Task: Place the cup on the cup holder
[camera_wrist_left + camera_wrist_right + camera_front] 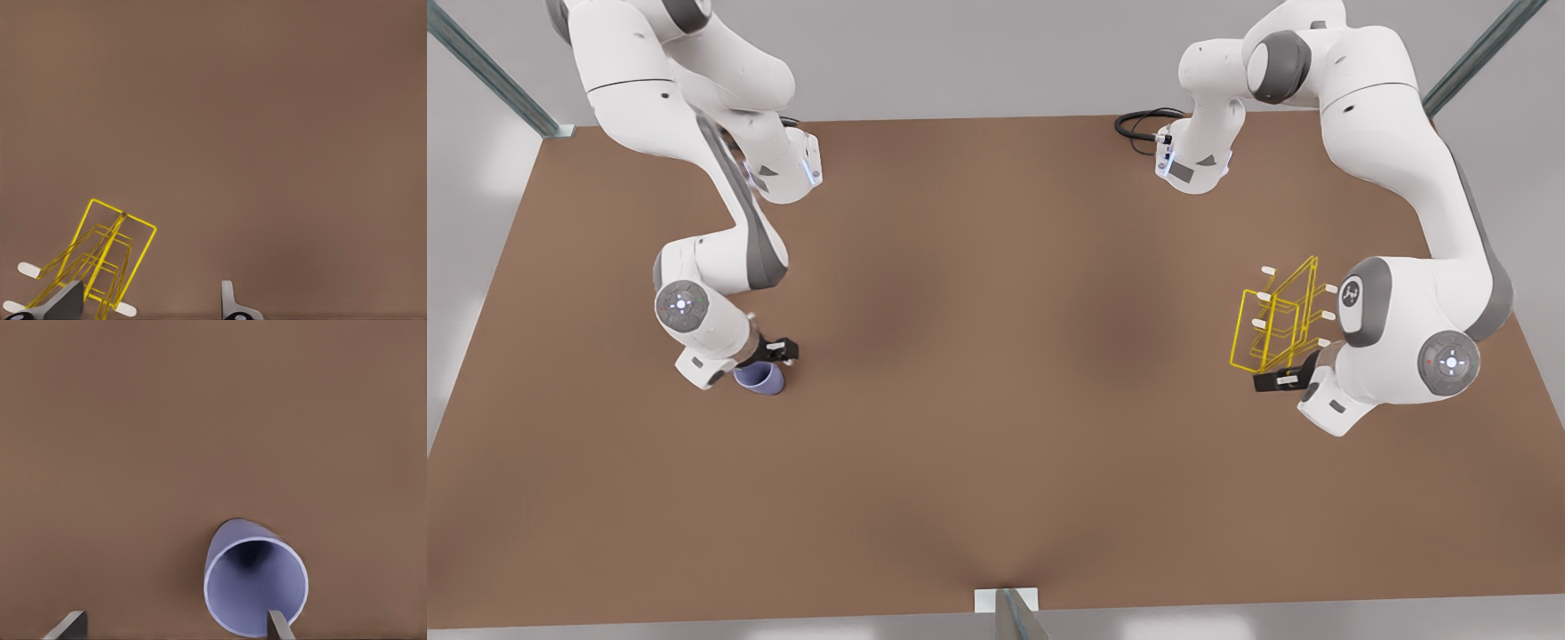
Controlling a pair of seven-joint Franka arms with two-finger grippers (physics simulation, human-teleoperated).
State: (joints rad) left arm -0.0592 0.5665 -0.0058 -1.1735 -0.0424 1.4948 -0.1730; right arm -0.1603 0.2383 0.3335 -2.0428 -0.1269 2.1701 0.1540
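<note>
At the front view's left, the cup (760, 378) is seen on the table (996, 427), mouth up, with the right gripper (769, 360) lowered over it, fingers spread, 1 at the rim, nothing clamped. At the right, the cup holder (1276, 324) is met by the left gripper (1282, 380), fingers apart around its wire. Gripping, carrying and hanging are judged outstanding.
</note>
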